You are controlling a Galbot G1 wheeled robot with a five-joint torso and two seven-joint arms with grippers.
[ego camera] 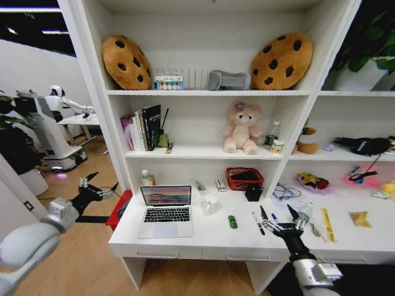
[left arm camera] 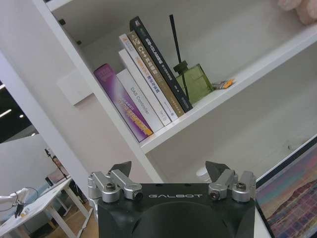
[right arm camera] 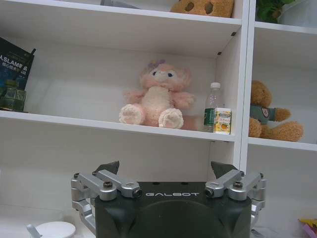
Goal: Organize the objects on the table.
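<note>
An open silver laptop (ego camera: 165, 213) sits on the white table (ego camera: 210, 242) at its left end. To its right lie a small green item (ego camera: 232, 221) and dark and blue pens (ego camera: 257, 222). A small green-labelled jar (ego camera: 147, 178) stands behind the laptop. My right gripper (ego camera: 278, 214) hovers open over the table's front, just right of the pens, holding nothing. My left gripper (ego camera: 102, 183) is open in the air off the table's left end. In the wrist views the left gripper (left arm camera: 168, 169) and right gripper (right arm camera: 166, 168) both stand open and face the shelves; the laptop screen (left arm camera: 292, 196) shows beside the left one.
A red basket (ego camera: 244, 178), a black box (ego camera: 253, 192), a white cup (ego camera: 210, 204) and cables (ego camera: 284, 193) stand at the back of the table. Shelves above hold books (ego camera: 142, 128), a pink plush (ego camera: 241, 129) and cookie cushions (ego camera: 126, 61). A red object (ego camera: 120, 209) stands left of the table.
</note>
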